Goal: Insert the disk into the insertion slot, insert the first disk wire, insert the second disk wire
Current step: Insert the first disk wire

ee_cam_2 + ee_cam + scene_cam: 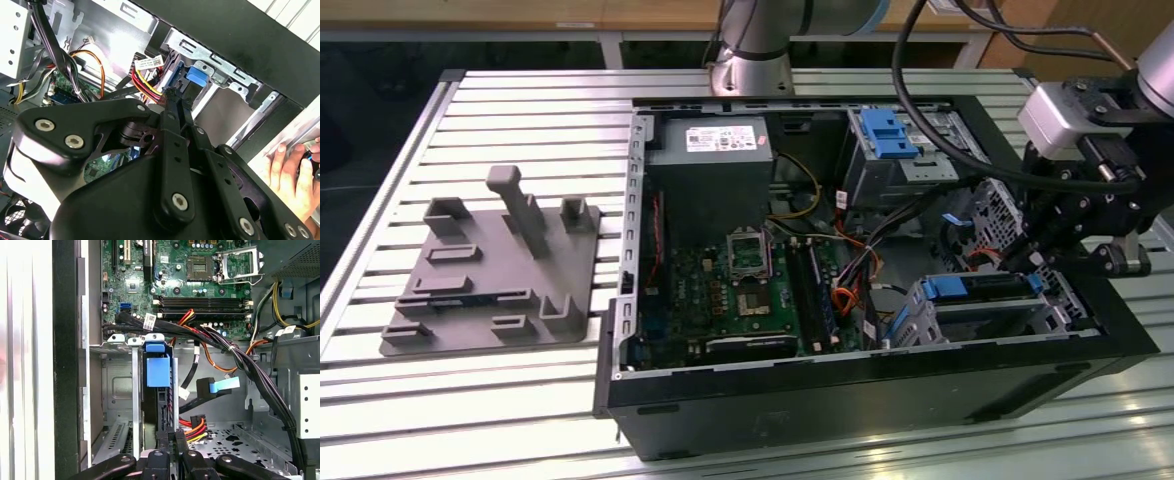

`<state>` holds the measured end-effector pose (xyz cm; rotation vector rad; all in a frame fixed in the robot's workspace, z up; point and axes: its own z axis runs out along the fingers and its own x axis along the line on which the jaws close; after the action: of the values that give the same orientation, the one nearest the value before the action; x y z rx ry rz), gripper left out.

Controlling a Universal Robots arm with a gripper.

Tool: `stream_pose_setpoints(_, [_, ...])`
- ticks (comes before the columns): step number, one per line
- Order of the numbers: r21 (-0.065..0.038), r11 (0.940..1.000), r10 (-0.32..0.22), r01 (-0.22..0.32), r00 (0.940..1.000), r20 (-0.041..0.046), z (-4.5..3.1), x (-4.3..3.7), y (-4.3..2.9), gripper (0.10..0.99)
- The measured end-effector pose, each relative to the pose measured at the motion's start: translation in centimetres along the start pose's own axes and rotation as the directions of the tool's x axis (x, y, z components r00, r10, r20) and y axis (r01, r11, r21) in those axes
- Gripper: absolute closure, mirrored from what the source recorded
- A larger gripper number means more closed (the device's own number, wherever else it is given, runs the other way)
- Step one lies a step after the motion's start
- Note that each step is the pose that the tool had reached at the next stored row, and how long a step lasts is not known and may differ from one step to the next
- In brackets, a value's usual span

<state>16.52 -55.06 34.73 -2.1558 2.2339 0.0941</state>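
The disk (979, 288), grey in its bright blue carrier, sits inside the silver insertion slot (923, 322) at the case's front corner on the exterior view's right. In the first wrist view the disk (158, 371) stands on edge in the slot (119, 390). My gripper (172, 439) is shut on the black plug of the first disk wire (194, 428), a red, orange and yellow bundle, right at the disk's rear edge. The second disk wire (216, 386), dark with a blue plug, hangs loose beside it. In the second wrist view my gripper (173, 94) touches the disk (197, 79).
A taller silver cage with a blue latch (891, 134) stands at the case's back. The motherboard (747, 290) and thick black cable bundles (240, 357) lie close by. A person's hand (294, 175) rests outside the case wall. A grey fixture (494, 270) sits on the slatted table.
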Motion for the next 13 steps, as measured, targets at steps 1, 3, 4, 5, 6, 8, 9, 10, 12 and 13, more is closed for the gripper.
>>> stream_pose_setpoints(1, [0.000,1.0000,0.001,-0.001,1.0000,0.0000,0.00,0.00,0.00,0.922])
stream_pose_setpoints(3, [0.000,1.0000,0.001,-0.001,1.0000,0.0000,0.00,0.04,-0.01,0.922])
stream_pose_setpoints(4, [0.000,1.0000,0.002,-0.002,1.0000,0.0000,0.01,0.07,-0.01,0.922])
stream_pose_setpoints(5, [0.000,1.0000,0.002,-0.002,1.0000,0.0000,0.01,0.09,-0.01,0.922])
stream_pose_setpoints(6, [0.000,1.0000,0.003,-0.003,1.0000,0.0000,0.01,0.11,-0.01,0.922])
stream_pose_setpoints(8, [0.000,1.0000,0.005,-0.005,1.0000,-0.0001,0.02,0.11,-0.02,0.922])
stream_pose_setpoints(9, [0.000,1.0000,0.006,-0.006,1.0000,-0.0001,0.04,0.12,-0.02,0.922])
stream_pose_setpoints(10, [0.000,1.0000,0.006,-0.006,1.0000,0.0001,0.08,0.12,-0.02,0.922])
stream_pose_setpoints(12, [0.000,1.0000,0.006,-0.006,1.0000,0.0000,0.12,0.12,-0.02,0.922])
stream_pose_setpoints(13, [0.000,1.0000,0.006,-0.006,1.0000,0.0000,0.14,0.12,-0.02,0.922])
